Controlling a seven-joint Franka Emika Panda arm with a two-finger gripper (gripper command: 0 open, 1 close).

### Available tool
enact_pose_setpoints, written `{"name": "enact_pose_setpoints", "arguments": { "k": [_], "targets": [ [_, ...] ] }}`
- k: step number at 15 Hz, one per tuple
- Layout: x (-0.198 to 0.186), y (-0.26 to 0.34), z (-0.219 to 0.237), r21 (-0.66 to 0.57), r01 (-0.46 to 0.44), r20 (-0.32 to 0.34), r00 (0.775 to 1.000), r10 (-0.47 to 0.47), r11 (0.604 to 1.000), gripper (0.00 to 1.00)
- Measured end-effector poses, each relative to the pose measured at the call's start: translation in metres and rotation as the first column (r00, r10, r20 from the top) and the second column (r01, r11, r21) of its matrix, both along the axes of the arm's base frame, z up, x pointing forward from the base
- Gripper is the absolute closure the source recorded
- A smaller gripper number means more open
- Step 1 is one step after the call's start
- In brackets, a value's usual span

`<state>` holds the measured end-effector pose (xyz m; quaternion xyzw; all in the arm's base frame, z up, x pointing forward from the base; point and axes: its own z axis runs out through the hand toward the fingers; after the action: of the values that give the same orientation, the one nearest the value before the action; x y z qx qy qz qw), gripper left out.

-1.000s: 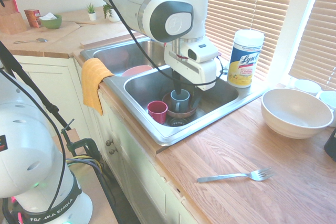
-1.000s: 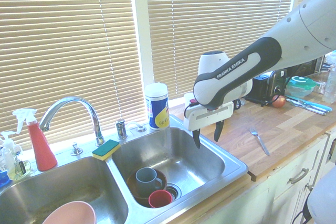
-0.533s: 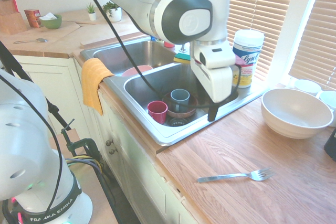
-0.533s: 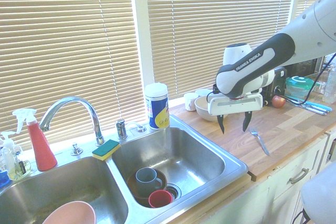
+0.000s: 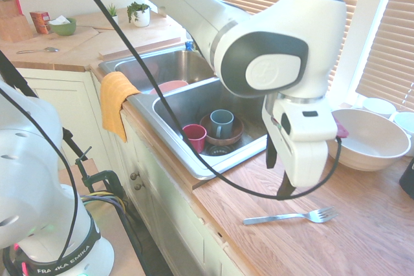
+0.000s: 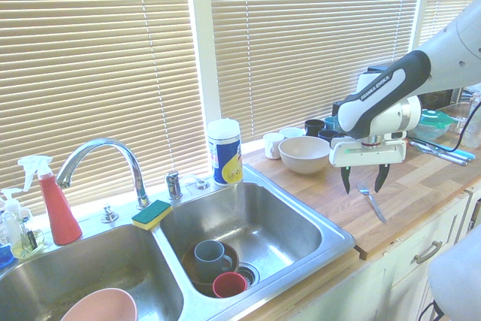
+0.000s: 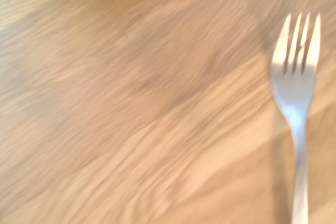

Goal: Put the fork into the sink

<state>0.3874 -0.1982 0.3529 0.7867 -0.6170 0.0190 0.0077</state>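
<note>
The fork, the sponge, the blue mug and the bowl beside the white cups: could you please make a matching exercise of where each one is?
1. fork
2. green-and-yellow sponge
3. blue mug
4. large white bowl

A. inside a sink basin, near a red cup
B. on the wooden counter, below the tool
C. on the counter, beside white cups
D. on the sink's rim, near the faucet

Pairs: 1-B; 2-D; 3-A; 4-C

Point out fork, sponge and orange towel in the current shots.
fork (image 7: pixel 297 90): wrist view, base of the tines
sponge (image 6: pixel 152 213): second exterior view, green top face
orange towel (image 5: pixel 116 105): first exterior view, middle of the hanging cloth
</note>
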Motion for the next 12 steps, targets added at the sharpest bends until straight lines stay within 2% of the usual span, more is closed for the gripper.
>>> {"name": "enact_pose_setpoints", "arguments": {
  "k": [4,5,12],
  "targets": [
    [0.001,-0.013,-0.027,0.005,-0.008,-0.011,1.0,0.008,1.0,0.0],
    [0.001,-0.015,-0.031,0.005,-0.005,-0.013,1.0,0.005,1.0,1.0],
    [0.001,-0.023,-0.034,0.002,0.014,0.009,1.0,-0.014,1.0,1.0]
  ]
}}
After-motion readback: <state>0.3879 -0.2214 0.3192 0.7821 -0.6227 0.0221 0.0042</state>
